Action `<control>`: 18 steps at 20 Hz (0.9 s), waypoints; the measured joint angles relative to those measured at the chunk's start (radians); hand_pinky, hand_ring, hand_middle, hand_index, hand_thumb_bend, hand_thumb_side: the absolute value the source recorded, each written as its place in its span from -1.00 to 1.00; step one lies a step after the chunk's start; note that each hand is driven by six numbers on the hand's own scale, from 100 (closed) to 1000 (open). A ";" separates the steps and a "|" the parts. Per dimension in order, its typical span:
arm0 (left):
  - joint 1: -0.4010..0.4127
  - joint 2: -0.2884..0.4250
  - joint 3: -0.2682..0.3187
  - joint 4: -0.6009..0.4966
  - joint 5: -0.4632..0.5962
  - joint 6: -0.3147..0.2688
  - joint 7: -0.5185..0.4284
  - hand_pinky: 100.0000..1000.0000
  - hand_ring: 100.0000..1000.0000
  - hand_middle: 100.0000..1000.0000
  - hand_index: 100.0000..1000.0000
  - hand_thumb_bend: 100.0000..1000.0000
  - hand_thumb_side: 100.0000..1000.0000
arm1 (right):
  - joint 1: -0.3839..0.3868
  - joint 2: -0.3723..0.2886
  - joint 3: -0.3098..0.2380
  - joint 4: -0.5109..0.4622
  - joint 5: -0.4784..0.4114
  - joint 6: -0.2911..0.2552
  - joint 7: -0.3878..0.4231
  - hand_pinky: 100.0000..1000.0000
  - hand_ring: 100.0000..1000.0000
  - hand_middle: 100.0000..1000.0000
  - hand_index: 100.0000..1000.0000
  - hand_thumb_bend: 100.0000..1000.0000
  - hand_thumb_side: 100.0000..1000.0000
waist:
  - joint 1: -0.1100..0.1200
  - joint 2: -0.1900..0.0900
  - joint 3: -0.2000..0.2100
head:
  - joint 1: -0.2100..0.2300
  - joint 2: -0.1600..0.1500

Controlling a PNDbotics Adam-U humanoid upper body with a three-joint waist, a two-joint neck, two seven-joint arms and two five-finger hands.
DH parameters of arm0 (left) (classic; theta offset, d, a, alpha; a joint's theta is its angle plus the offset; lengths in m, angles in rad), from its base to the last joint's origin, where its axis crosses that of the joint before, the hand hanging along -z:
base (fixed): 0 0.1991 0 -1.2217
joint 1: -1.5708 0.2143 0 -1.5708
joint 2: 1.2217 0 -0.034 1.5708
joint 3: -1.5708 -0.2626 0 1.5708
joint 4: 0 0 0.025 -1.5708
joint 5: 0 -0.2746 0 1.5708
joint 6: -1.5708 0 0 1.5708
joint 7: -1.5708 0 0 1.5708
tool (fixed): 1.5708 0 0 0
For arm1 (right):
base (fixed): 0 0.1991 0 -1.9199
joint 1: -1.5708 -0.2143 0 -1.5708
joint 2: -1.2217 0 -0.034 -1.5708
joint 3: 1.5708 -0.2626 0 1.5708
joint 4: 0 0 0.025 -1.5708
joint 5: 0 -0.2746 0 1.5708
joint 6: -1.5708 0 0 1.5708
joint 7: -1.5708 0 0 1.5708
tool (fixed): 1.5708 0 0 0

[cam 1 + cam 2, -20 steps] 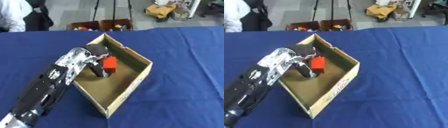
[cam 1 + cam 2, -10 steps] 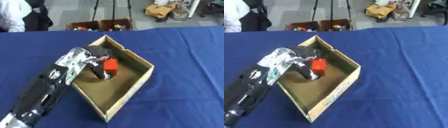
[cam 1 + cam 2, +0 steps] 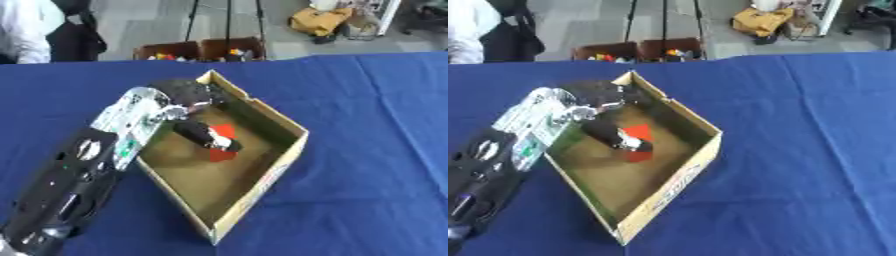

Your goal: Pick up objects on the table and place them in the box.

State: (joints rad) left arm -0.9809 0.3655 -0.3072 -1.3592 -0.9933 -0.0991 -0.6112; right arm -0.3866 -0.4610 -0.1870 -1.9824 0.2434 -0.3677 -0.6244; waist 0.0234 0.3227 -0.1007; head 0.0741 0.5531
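left hand [image 3: 188, 95]: over box's far-left wall; fingers open, one across the red block, not pinching it
red block [image 3: 220, 142]: looks light, rigid; grip flat sides
cardboard box [image 3: 289, 150]: mid-table, thin walls, likely slides

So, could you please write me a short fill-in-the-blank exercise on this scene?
1. The red object lies inside the ____.
2. The hand reaching into the box is the robot's ____ hand.
3. The cloth on the table is ____.

Missing words: box; left; blue
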 measured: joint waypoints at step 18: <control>0.110 0.159 0.250 -0.583 0.557 0.339 0.549 -0.05 0.34 0.47 0.84 -0.87 0.61 | 0.001 0.000 -0.014 0.000 0.002 0.001 -0.017 0.50 0.37 0.46 0.51 -1.00 0.33 | -0.001 0.000 0.051 | -0.047 0.004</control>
